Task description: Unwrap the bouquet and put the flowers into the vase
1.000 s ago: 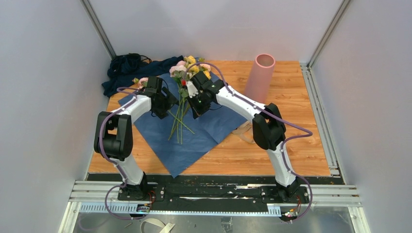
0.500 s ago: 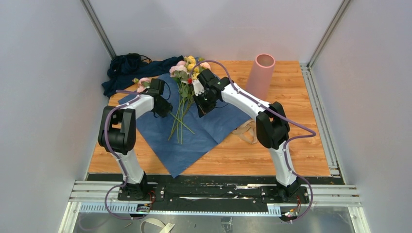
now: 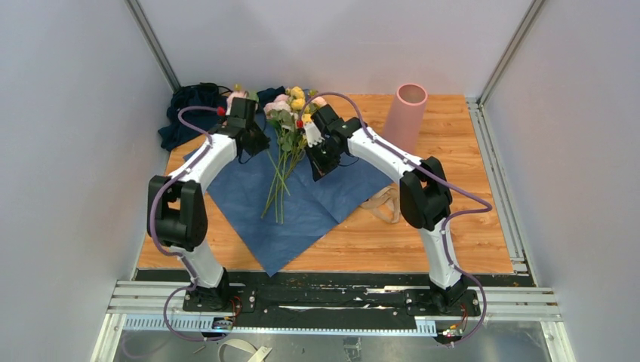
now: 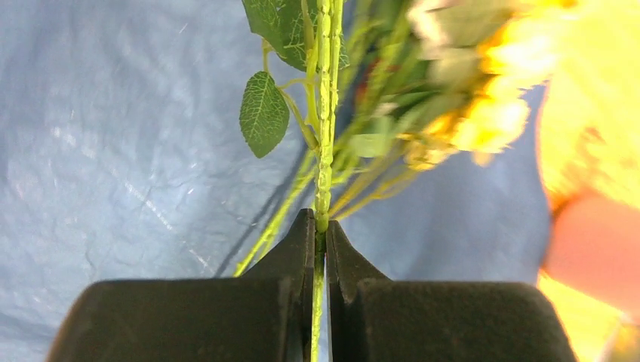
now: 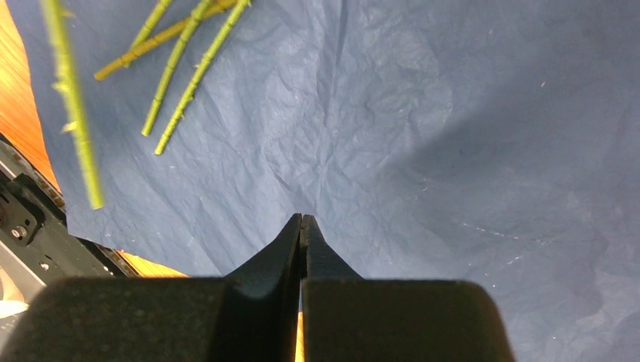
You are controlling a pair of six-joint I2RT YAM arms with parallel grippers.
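The bouquet lies unwrapped: its blue paper wrap (image 3: pixel 317 204) is spread flat on the table, and the flowers (image 3: pixel 290 105) rest on it with their stems (image 3: pixel 276 200) pointing toward me. My left gripper (image 3: pixel 259 145) (image 4: pixel 321 226) is shut on one thin green stem (image 4: pixel 324 151), which runs up past a leaf (image 4: pixel 263 113) beside blurred yellow blooms (image 4: pixel 490 113). My right gripper (image 3: pixel 317 170) (image 5: pixel 301 219) is shut and holds nothing, hovering over the paper (image 5: pixel 423 151) right of the stems (image 5: pixel 181 75). The pink vase (image 3: pixel 404 113) stands upright at the back right.
A dark navy cloth heap (image 3: pixel 192 105) lies at the back left. The tan raffia ribbon (image 3: pixel 381 204) sits on the wooden table (image 3: pixel 468 226) right of the paper. Grey walls close in three sides.
My left gripper has shut on a flower stem and moved toward the back with it. The right gripper has shifted slightly back and stayed shut.
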